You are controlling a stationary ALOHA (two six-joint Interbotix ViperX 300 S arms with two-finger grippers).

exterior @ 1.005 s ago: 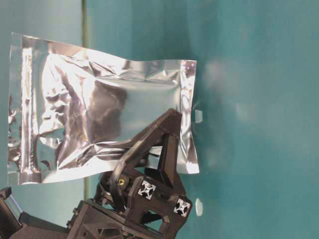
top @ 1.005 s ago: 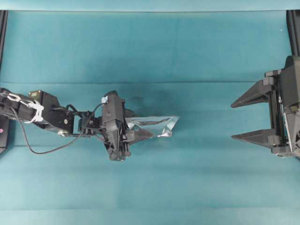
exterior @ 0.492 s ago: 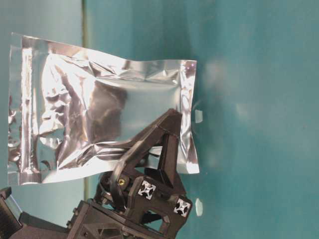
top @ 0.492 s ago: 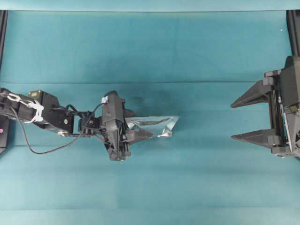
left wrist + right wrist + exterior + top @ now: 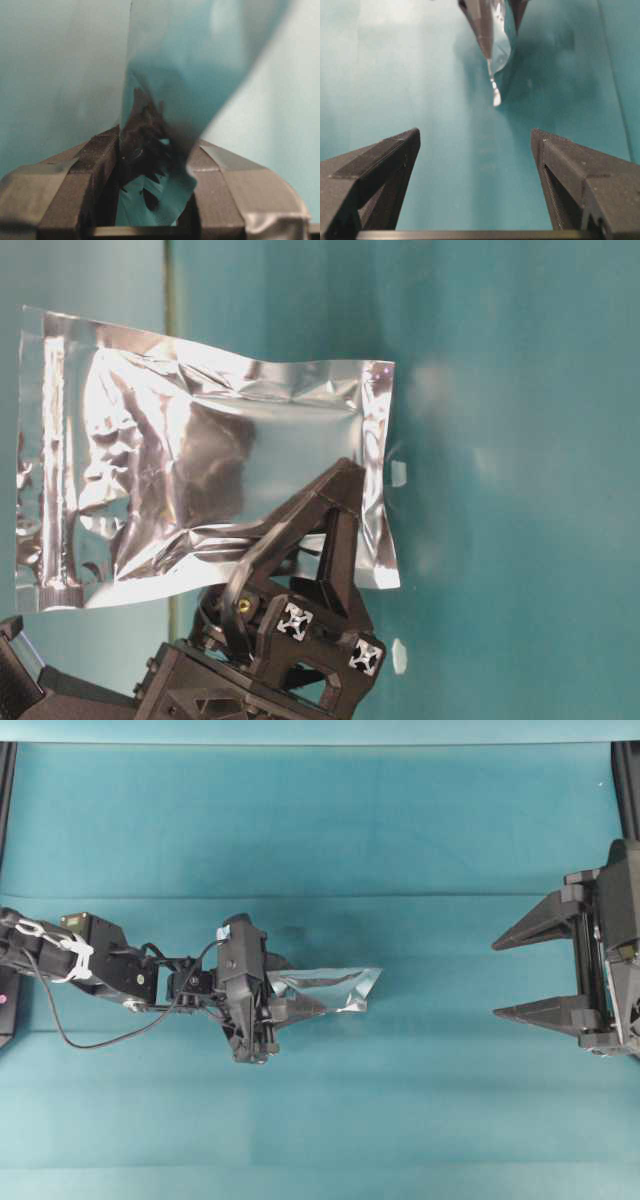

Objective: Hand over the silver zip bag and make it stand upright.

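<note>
Shiny crinkled foil silver zip bag [image 5: 200, 450]; matt blk plastic claws.

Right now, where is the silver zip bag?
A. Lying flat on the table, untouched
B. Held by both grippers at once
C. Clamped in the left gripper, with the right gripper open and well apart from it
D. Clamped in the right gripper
C: the left gripper is shut on the silver zip bag, while the right gripper stands open at the far side, touching nothing.

The right gripper [image 5: 510, 975] is cut off at 3 o'clock. Up close, the silver zip bag [image 5: 170, 75] looks blurry and its top is cut off at 12 o'clock.
</note>
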